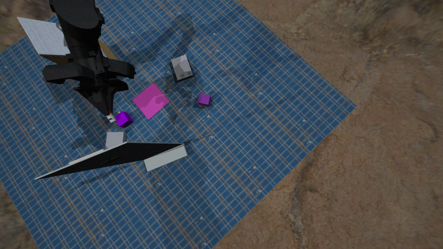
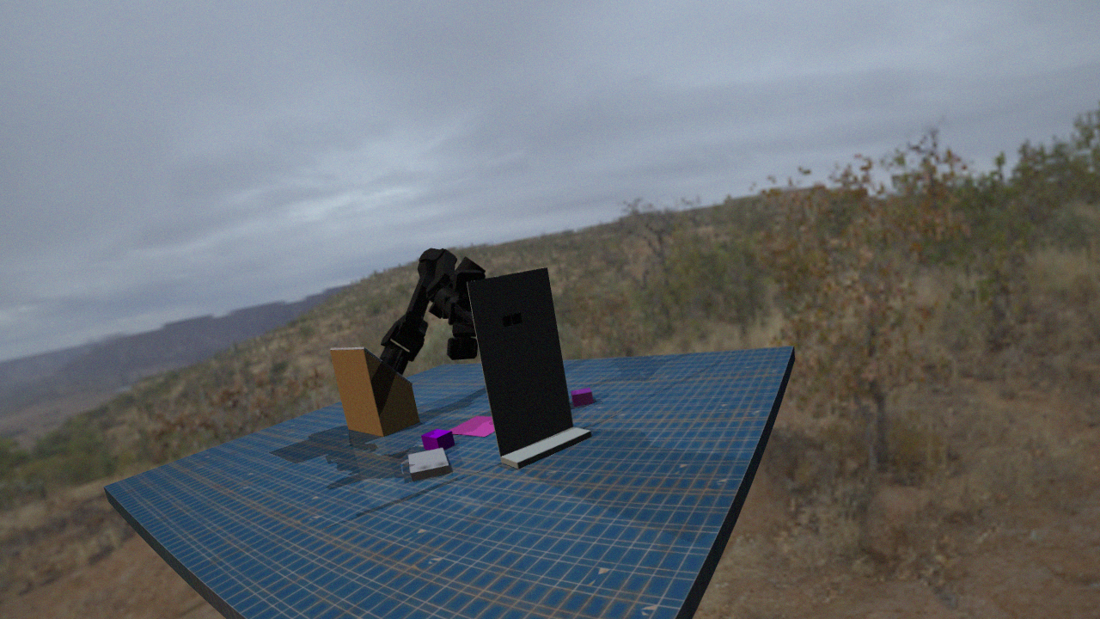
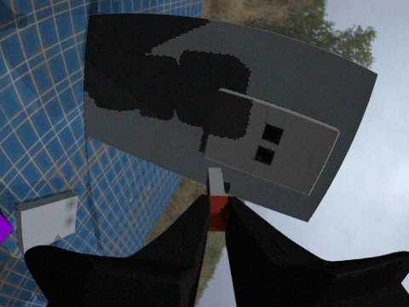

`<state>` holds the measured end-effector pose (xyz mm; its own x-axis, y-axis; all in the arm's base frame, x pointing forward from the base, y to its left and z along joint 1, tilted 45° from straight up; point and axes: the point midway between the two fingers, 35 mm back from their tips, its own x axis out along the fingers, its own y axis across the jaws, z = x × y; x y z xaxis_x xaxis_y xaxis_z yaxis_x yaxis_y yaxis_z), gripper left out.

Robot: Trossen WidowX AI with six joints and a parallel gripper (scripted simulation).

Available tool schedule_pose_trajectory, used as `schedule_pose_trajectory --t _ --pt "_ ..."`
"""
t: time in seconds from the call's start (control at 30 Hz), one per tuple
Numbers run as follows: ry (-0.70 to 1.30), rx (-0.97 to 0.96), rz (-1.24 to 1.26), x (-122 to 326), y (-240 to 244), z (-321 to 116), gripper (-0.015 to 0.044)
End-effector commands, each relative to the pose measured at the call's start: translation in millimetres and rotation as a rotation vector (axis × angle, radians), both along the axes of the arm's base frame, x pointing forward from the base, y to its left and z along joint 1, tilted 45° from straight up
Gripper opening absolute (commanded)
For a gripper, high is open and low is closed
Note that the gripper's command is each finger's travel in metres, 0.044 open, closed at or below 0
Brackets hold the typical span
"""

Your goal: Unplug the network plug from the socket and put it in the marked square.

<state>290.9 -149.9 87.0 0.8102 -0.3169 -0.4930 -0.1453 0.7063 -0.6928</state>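
1. Clearly, the plug (image 1: 111, 117) (image 3: 218, 213) is out of the socket plate (image 3: 298, 162), held off the table (image 1: 247, 130) (image 2: 553, 523) (image 3: 30, 107) by the gripper (image 1: 109, 113) (image 3: 217, 204).
2. The claw is closed on the plug, its black fingers narrow at the tips, one against each side of the body.
3. In the wrist view, the plug shows a saturated red body, darker along its lower part, with a slim, pale grey length reaching forward from it toward the upright panel (image 1: 108, 157) (image 2: 522, 361) (image 3: 136, 141).
4. A small dark piece sits beside the grey part; its exact shape is too small to tell.
5. From the top, the plug's end looks whitish and blocky with dark notches, and only a sliver of red peeks out next to the fingertips.
6. Two dark square openings show in the socket plate, and the plug stands apart from both.
7. Also from the top, the plug appears close beside the violet cube (image 1: 124, 119) (image 2: 437, 439) (image 3: 4, 228) and to one side of the magenta square (image 1: 145, 102) (image 2: 470, 426), not over it.
8. The thin tab cannot be made out with certainty, and in the exterior view the panel hides the plug.
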Motion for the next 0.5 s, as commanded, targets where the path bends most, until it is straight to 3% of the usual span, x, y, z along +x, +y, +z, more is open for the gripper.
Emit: schedule_pose_trajectory --t 0.0,0.47 --pt "0.043 0.016 0.099 -4 13 -15 0.0000" --pt "0.108 0.108 0.475 -24 72 -55 0.0000"
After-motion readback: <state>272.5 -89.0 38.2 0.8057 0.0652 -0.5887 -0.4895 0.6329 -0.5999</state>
